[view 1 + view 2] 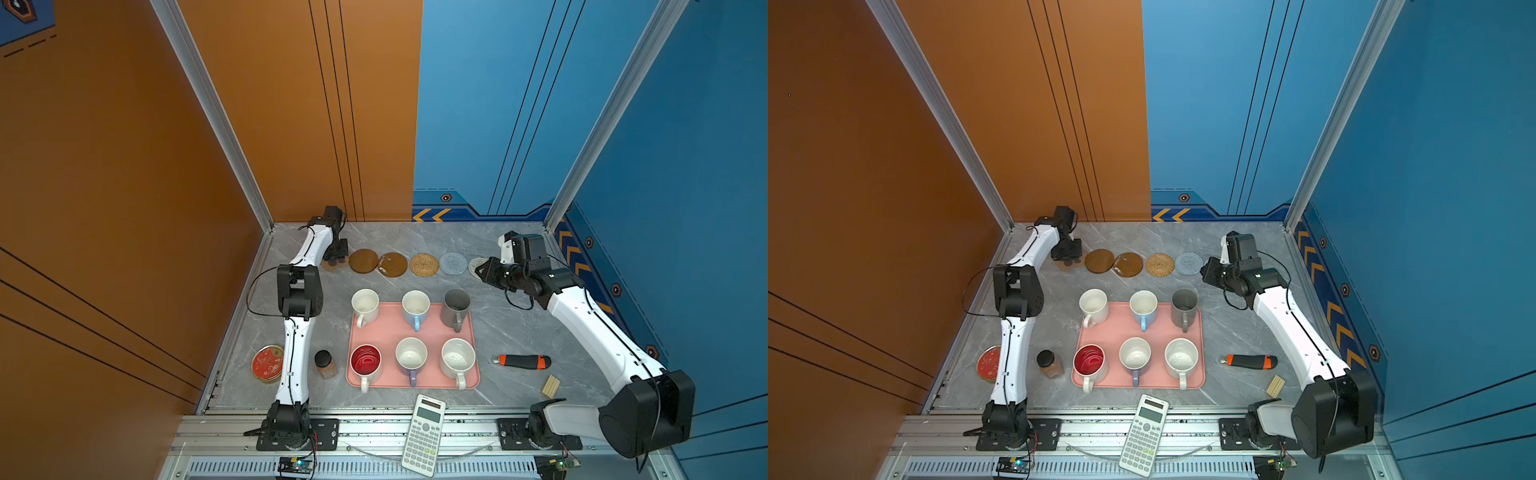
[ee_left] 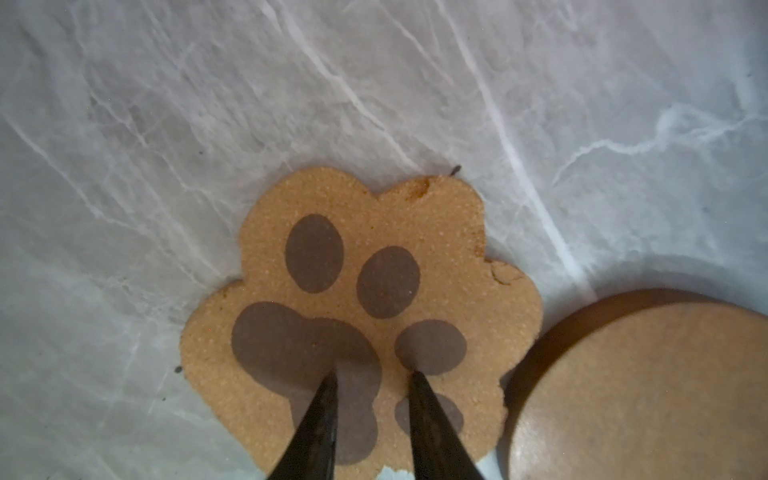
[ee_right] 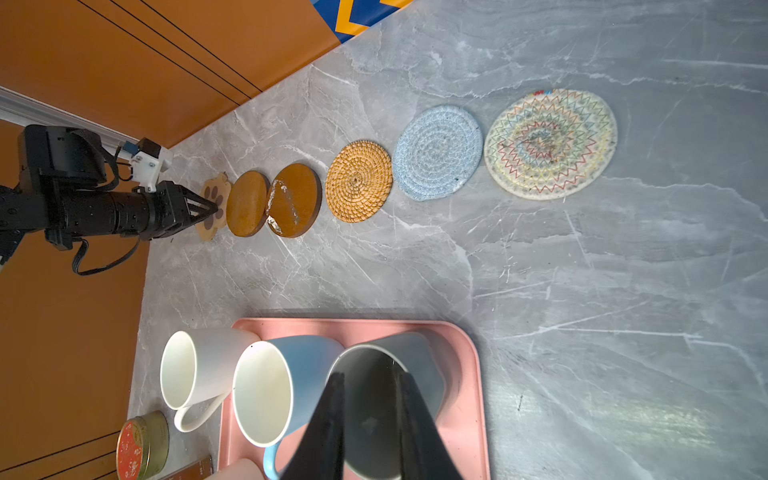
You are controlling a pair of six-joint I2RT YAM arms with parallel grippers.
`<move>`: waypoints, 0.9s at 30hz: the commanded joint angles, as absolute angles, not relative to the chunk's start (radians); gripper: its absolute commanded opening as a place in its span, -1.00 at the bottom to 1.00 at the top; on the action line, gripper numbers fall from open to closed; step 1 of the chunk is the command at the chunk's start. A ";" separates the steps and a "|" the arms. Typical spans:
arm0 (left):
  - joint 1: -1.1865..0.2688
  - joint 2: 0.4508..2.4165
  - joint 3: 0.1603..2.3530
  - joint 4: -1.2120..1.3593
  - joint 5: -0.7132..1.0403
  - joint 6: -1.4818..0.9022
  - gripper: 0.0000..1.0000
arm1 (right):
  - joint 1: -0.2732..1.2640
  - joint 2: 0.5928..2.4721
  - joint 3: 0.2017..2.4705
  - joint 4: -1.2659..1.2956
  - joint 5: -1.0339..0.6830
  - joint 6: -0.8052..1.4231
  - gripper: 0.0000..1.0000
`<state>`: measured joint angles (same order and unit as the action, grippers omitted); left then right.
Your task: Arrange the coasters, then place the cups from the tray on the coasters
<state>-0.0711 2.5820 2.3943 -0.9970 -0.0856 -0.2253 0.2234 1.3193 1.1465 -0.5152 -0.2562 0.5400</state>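
Closest to me a calculator [image 1: 424,434] lay on the front rail. Farther back, the left gripper [image 2: 374,372] pointed down at the paw coaster [image 2: 361,303], fingers narrowly parted and holding nothing, a brown disc [image 2: 640,395] just beside it. Across the counter [image 1: 519,324] the right gripper [image 3: 372,374], also slightly open and empty, hung above the grey cup [image 3: 424,374] on the pink tray [image 3: 465,415]. My worry was the thin mat: lying flat, it offered no edge, so closing fingers might skid and shove it into the disc
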 commanded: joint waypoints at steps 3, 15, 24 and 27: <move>-0.070 2.587 2.457 -1.156 -0.049 -0.239 -0.36 | 0.219 1.292 1.130 -0.534 -0.235 0.541 -0.57; 0.006 2.690 2.665 -1.126 0.054 -0.389 -0.32 | 0.203 1.280 1.119 -0.534 -0.232 0.549 -0.57; 0.030 2.697 2.622 -1.051 0.064 -0.463 -0.32 | 0.200 1.283 1.118 -0.534 -0.229 0.560 -0.57; 0.038 2.692 2.617 -1.026 0.075 -0.481 -0.32 | 0.201 1.284 1.114 -0.534 -0.228 0.562 -0.57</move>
